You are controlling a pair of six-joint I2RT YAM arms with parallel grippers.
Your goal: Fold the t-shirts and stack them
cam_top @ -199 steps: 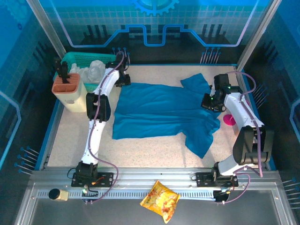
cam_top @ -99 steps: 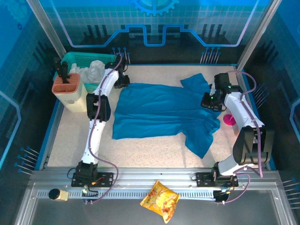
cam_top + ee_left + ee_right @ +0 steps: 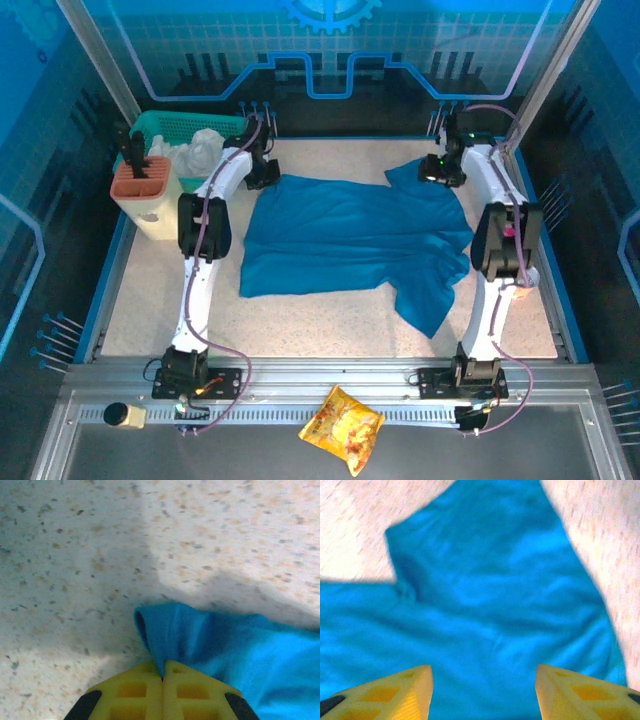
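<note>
The t-shirt [image 3: 350,235] lay spread on the table [image 3: 330,320], its far hem corner pinched in the shut left jaws. The right jaws were held wide over the far sleeve, presumably to be gripped next for folding.

The white left arm [image 3: 196,290] and right arm [image 3: 490,185] both stretch far, the left gripper [image 3: 162,666] pinching its yellow fingers together on a plain teal-blue t-shirt [image 3: 250,650], the right gripper [image 3: 484,680] spread apart, pointing down.

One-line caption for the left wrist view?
Left gripper, yellow fingers shut, pinches an edge of the plain teal-blue fabric t-shirt on the speckled white table.
</note>
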